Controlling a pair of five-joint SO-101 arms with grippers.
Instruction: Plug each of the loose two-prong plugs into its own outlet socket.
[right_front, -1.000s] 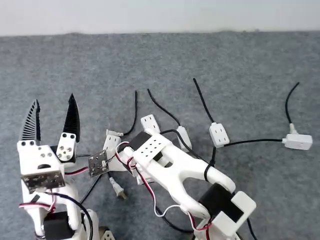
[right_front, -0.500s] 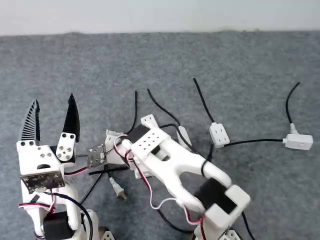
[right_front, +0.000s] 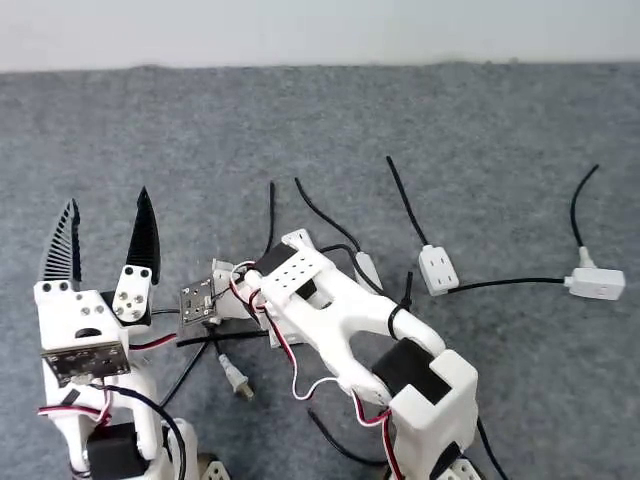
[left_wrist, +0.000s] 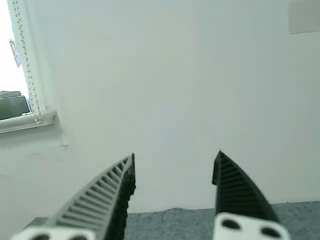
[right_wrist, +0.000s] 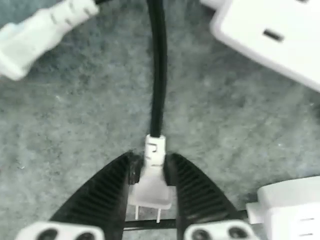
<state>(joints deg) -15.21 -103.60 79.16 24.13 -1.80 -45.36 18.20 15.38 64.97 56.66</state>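
Plug (right_wrist: 150, 187) pinched in the right end effector (right_wrist: 150, 159), low over the counter (right_wrist: 70, 115).
It clamps the white plug's sides; the prongs point back toward the wrist and the black cord (right_wrist: 159, 75) runs ahead over the grey surface. A white socket (right_wrist: 272, 35) lies near, beside the cord. To seat it well, the plug likely needs turning so the prongs meet the slots squarely, cord left slack. The left end effector (left_wrist: 175, 157) hangs open, raised off the counter.

Left arm (right_front: 85, 340) and right arm (right_front: 340, 320): white shells, black motors, red-white-black wires. Fingers (left_wrist: 235, 187): black, ribbed, pointed.
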